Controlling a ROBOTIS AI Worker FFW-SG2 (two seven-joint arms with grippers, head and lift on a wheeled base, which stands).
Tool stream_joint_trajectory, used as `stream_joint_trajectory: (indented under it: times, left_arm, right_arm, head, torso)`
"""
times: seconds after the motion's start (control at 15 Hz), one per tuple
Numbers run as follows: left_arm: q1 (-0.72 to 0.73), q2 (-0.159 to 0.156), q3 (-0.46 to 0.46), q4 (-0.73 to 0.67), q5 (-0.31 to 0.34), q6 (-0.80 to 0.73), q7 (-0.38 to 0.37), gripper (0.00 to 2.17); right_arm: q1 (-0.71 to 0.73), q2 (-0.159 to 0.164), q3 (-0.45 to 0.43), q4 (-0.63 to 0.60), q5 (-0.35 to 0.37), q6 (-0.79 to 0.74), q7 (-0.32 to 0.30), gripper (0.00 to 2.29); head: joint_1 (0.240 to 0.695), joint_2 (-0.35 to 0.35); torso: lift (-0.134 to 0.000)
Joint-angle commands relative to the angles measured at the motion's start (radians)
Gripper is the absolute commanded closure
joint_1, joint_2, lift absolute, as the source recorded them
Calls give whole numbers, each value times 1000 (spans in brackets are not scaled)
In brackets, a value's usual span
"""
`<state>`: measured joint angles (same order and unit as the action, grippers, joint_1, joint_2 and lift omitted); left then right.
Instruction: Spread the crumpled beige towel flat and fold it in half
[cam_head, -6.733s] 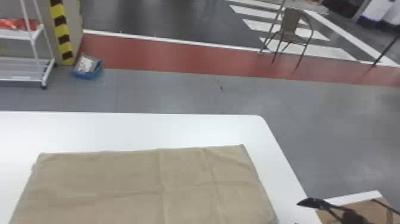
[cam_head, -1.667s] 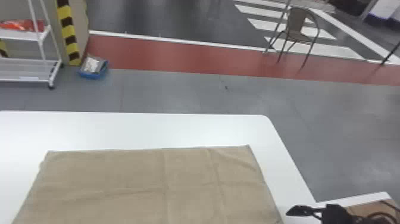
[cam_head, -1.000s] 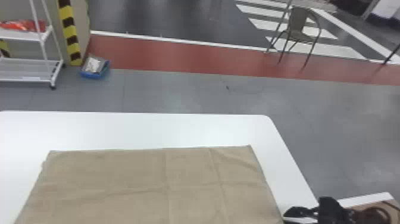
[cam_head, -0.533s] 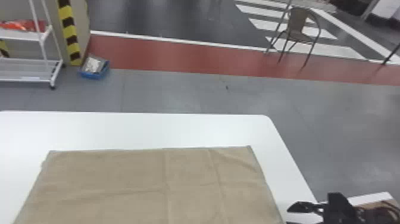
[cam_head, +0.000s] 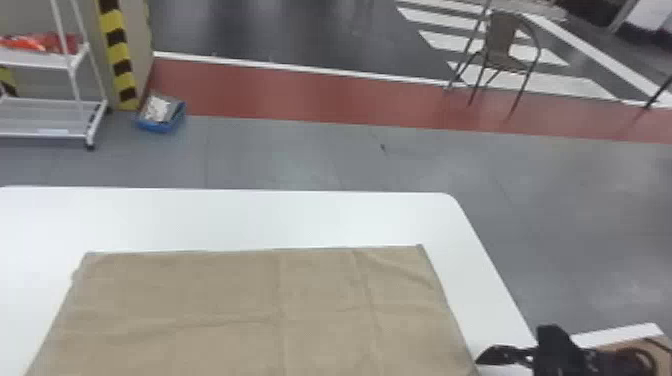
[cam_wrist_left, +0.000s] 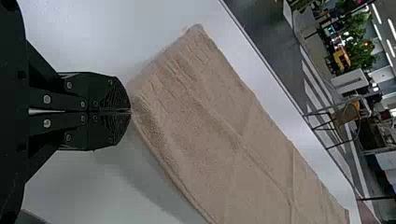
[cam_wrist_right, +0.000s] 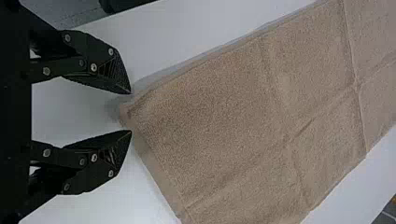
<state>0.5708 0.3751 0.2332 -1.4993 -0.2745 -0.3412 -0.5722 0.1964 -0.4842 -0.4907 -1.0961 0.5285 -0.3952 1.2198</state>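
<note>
While the towel (cam_head: 225, 310) keeps its place on the white counter (cam_head: 250, 215), we see our right gripper (cam_wrist_right: 131, 112) closer in: over the last second in the head view it has shifted inward and nearer to us, and its dark tip now comes up against the cloth's right-hand edge. In the right wrist view its two fingers stand well apart with a towel corner just between their tips, so we have nothing gripped there so far. Our left gripper (cam_wrist_left: 130, 111) is closed tight, its tips together on another corner, and the shadow beneath that edge suggests the cloth is slightly raised. To us, this means spreading is essentially done, with only shallow creases and light wrinkles left, and we are setting up the fold with one corner secured and its partner within reach. Next, we judge, the right side needs to ease a bit deeper over the corner and close before both sides lift together toward the far edge. If we close too early, the tips may catch only the hem and let it slip, skewing the fold.
</note>
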Motion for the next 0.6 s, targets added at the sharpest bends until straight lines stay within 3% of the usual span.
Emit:
stream_joint_trajectory:
  times: [0.0,0.2,0.27,0.33,0.4,0.47,0.53]
  left_arm:
    - [-2,2,0,1,3,-3,0,1565]
    - [0,4,0,5,6,-6,6,1561]
    - [1,4,0,5,8,-12,9,1467]
    - [1,5,1,5,9,-15,6,1048]
    - [0,5,1,2,11,-6,2,326]
    - [0,5,1,-2,9,6,0,-2]
    - [-2,4,5,-9,8,21,-3,-2]
  right_arm:
    - [-11,3,11,5,10,8,-2,694]
    - [-12,1,1,4,1,8,9,694]
    - [-12,-1,-12,2,-19,8,26,694]
    - [-12,-1,-26,-2,-38,8,44,694]
    - [-11,-1,-40,-8,-45,11,50,691]
    - [-11,1,-52,-13,-59,11,55,559]
    - [-8,1,-74,-18,-88,11,60,299]
  head:
    - [695,-262]
    - [695,-254]
    - [695,-254]
    - [695,-253]
    - [695,-256]
    - [695,-259]
    - [695,-261]
  torso:
    - [0]
    - [0]
    - [0]
    - [0]
    - [0]
    - [0]
    - [0]
